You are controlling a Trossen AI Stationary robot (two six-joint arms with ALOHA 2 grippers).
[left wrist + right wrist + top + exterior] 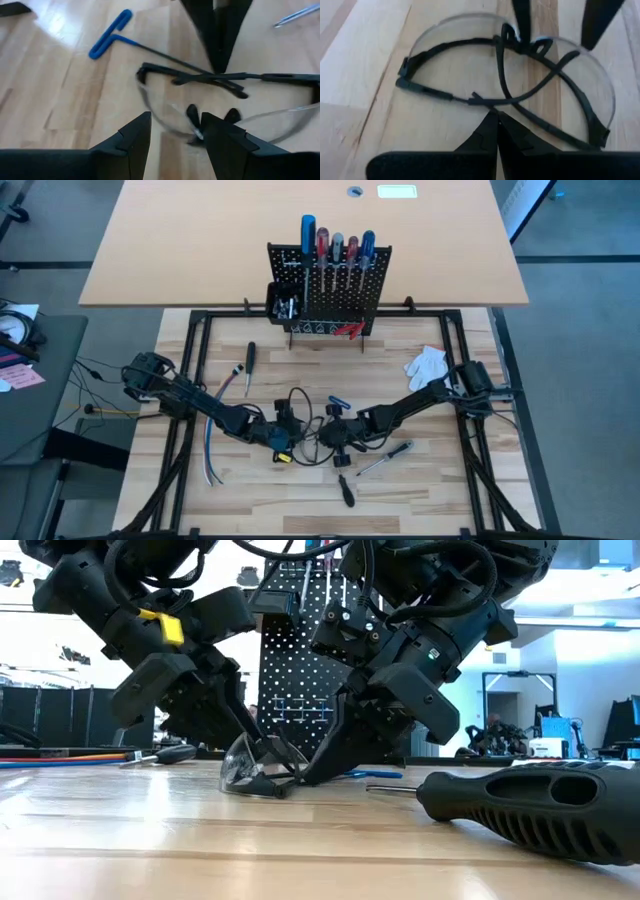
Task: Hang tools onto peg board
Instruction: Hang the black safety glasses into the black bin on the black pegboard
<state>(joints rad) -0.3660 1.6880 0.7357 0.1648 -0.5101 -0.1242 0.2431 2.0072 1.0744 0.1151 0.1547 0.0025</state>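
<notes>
A black peg board (330, 285) stands at the far edge of the wooden surface (400, 490), with several screwdrivers (337, 250) already hung along its top rail. In front of it, both hands meet over clear safety glasses (510, 75). The right hand (496, 120) is pinched shut at the thin shaft of a blue T-handle key; the left hand (175, 127) is partly open around the lens. Loose tools remain nearby, including a black-handled screwdriver (345, 489).
</notes>
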